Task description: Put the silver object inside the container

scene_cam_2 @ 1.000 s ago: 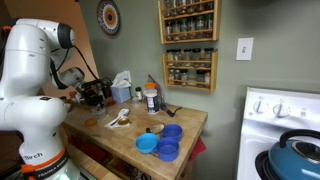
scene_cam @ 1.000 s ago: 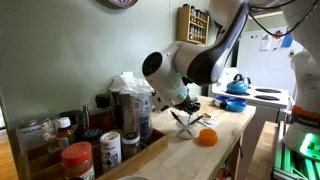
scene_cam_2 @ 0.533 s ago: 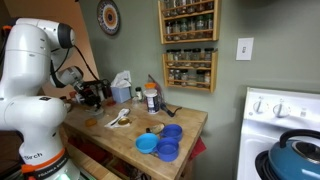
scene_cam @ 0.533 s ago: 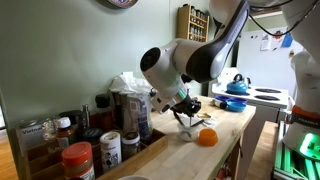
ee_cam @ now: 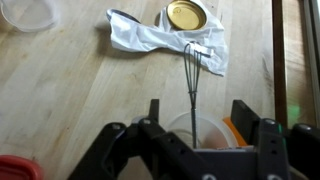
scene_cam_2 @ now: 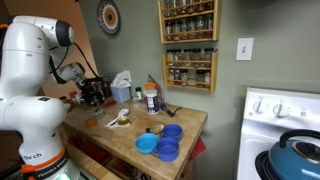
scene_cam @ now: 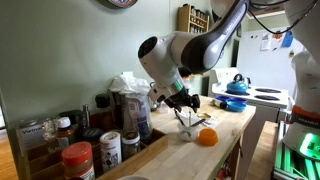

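gripper (ee_cam: 196, 106) jaws wide apart, holding nothing. small clear see-through bowl (ee_cam: 210, 128) sits below, between them; silver wire whisk (ee_cam: 193, 75) stands in it, head leaning toward white cloth (ee_cam: 150, 38).

Your arm (scene_cam: 192, 48) comes in high, with the elbow raised and the big white links folding down toward the bench (scene_cam: 225, 130). The gripper (scene_cam: 186, 101) points downward, hanging a little above the bench, nearer its open edge. In the wrist view the jaws stand wide open, and the two dark fingers (ee_cam: 153, 110) are parallel and well apart.
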Available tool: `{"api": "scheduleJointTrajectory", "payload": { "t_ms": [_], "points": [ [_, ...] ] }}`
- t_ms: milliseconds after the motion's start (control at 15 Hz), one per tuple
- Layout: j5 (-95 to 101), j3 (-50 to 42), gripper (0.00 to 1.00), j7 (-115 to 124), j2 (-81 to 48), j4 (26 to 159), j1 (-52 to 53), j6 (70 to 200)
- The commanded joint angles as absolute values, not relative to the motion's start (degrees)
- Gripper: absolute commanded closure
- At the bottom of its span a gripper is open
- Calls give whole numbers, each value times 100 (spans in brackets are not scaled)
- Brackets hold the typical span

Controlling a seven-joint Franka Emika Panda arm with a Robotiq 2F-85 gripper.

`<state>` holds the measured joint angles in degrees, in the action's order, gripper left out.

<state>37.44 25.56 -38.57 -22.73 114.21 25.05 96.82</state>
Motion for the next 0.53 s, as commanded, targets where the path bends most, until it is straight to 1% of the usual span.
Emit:
{"api": "scheduleJointTrajectory", "payload": {
  "t_ms": [0, 133, 333, 400, 467],
  "points": [
    [3399, 2490, 0, -3653, -1554, 11774, 2210, 10139],
    [3105, 2450, 0, -3759, -1055, 12040, 1950, 10586],
    [2792, 2375, 0, -4415, -238, 12685, 1668, 11773],
    [3035, 2294, 0, -4057, -957, 11956, 1909, 11108],
    [3016, 2258, 0, -4127, -794, 12052, 1874, 11217]
  ]
}}
